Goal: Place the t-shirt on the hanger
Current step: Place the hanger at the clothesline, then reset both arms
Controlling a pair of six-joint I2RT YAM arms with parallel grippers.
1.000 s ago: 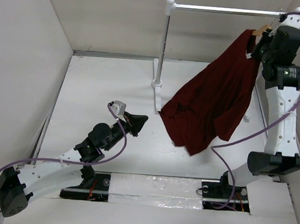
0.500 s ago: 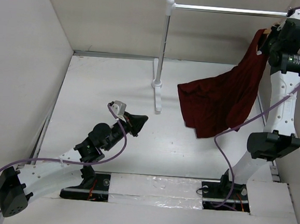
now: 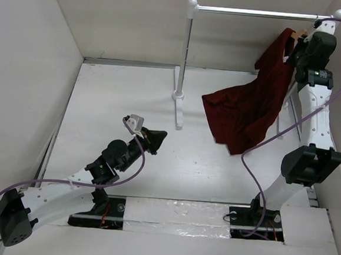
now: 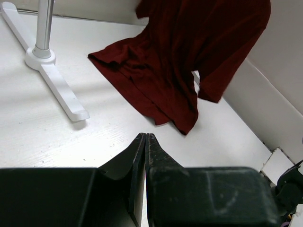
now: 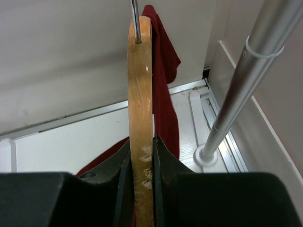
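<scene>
The maroon t-shirt (image 3: 249, 107) hangs from the tan wooden hanger (image 3: 297, 34) high at the back right, its lower part draped down toward the table. My right gripper (image 3: 299, 50) is shut on the hanger (image 5: 140, 85), whose thin metal hook (image 5: 135, 19) points up, with the shirt (image 5: 163, 71) behind it. My left gripper (image 3: 156, 139) is shut and empty, low over the table at centre left. In the left wrist view its fingertips (image 4: 146, 138) touch, and the shirt (image 4: 180, 61) lies ahead of them.
The white-and-silver clothes rail (image 3: 256, 12) spans the back, its left post (image 3: 185, 58) on a white foot (image 4: 59, 92). The right post (image 5: 251, 80) stands close beside the right gripper. White walls enclose the table left, back and right.
My right gripper has lowered the hanger and shirt a little, then shifted slightly left. The shirt's hem has swung right and up. The left arm has hardly moved.
</scene>
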